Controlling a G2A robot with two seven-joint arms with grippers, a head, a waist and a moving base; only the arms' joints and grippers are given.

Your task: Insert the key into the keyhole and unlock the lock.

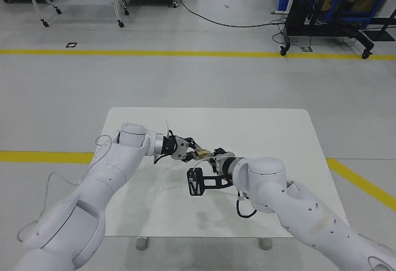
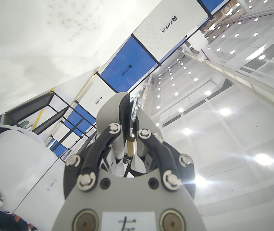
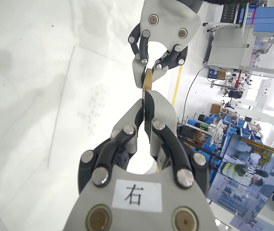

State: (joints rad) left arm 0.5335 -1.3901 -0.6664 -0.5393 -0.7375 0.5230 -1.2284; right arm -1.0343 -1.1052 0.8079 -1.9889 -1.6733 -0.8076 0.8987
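Note:
Above the middle of the white table [image 1: 272, 135], the two grippers meet tip to tip. My left gripper [image 1: 188, 149] [image 2: 131, 102] is shut on a small brass padlock [image 1: 201, 152] [image 2: 130, 143], whose silver shackle [image 2: 134, 111] lies between the pads. In the right wrist view the padlock [image 3: 148, 80] sits in the left gripper [image 3: 147, 84], its lower end facing my right gripper [image 3: 144, 97]. The right gripper [image 1: 214, 158] is shut on the key [image 3: 143, 94]; a thin brass sliver of it shows at the fingertips, touching the padlock's end. The keyhole is hidden.
The tabletop around the grippers is bare white with a few dark specks [image 3: 91, 111]. Both arms hold their things in the air above it. Grey floor with yellow lines [image 1: 184, 53] surrounds the table, and a black cart [image 1: 327, 27] stands far behind.

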